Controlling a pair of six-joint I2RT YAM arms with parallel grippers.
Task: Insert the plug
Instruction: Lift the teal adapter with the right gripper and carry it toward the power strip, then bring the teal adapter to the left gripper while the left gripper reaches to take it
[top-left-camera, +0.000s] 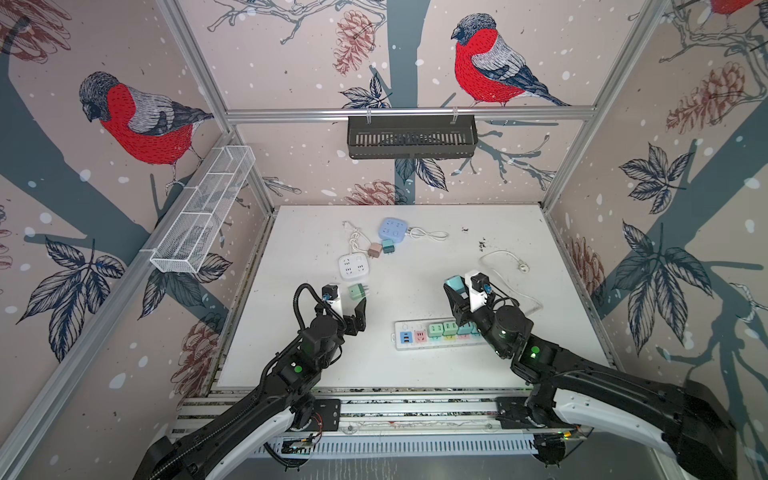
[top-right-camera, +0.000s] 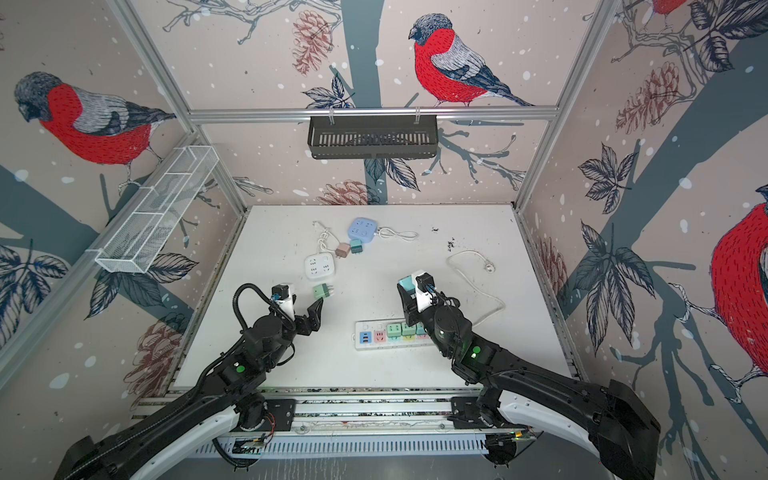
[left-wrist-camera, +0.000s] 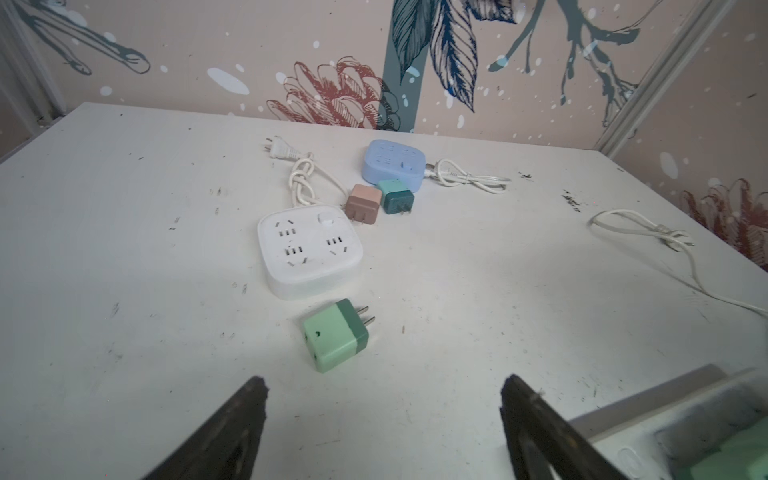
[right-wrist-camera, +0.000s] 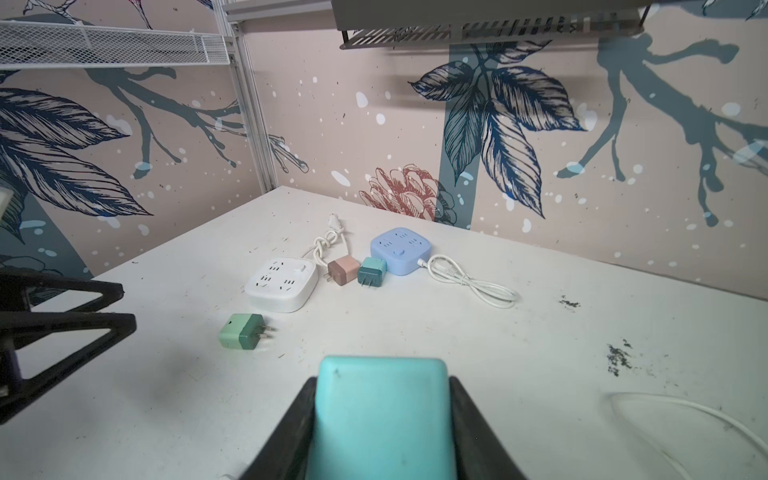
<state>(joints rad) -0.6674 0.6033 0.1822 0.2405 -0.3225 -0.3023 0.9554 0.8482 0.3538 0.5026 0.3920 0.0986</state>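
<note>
Green plug (left-wrist-camera: 336, 334) lies just beyond the left gripper (left-wrist-camera: 383, 382), whose fingers stand apart; its prongs point rightward. The right gripper (right-wrist-camera: 383, 384), farther off, clamps a turquoise plug (right-wrist-camera: 380, 415).

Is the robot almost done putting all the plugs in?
Partly. Done: some plugs already sit in the long power strip. In hand: the right gripper is shut on a turquoise plug. To do: that one must go in, and a light green plug, a pink plug and a dark teal plug lie loose on the table. The left gripper is open, near the light green one.
</note>
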